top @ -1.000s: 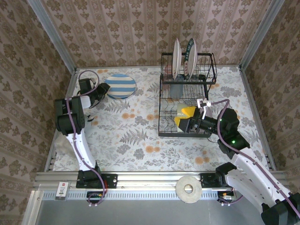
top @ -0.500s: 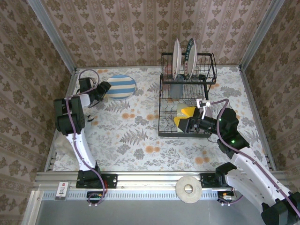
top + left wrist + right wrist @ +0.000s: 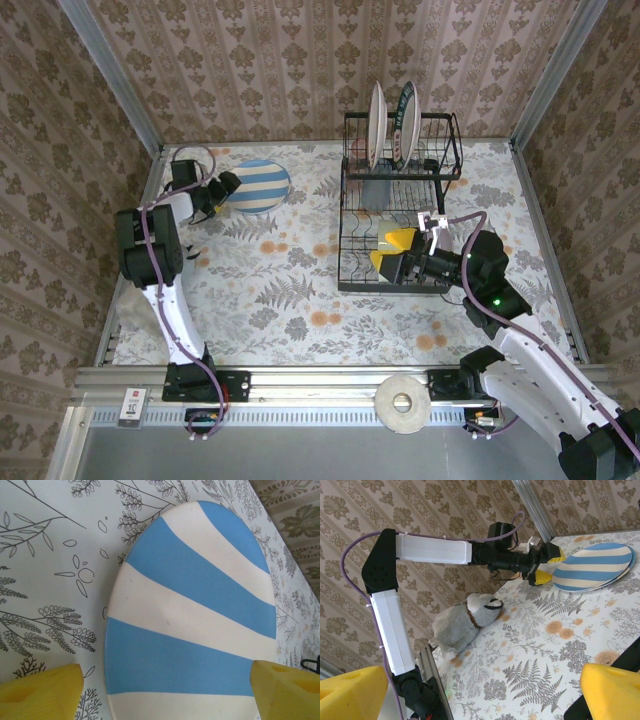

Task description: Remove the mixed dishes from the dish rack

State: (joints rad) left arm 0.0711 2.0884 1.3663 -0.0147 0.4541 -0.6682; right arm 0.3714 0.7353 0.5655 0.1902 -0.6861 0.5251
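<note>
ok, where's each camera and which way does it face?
Top: above and behind the arms, looking down on table and dish rack; both arms show.
Left wrist: on the left arm, looking down at the striped plate; own yellow fingertips at bottom corners.
Right wrist: by the rack, facing across the table at the left arm and a plush toy; own fingertips low.
Shared: striped plate, all three views.

The plate (image 3: 190, 615) has blue and white stripes. The rack (image 3: 360, 240) is black. The table (image 3: 290, 290) has grey ferns and orange flowers.
</note>
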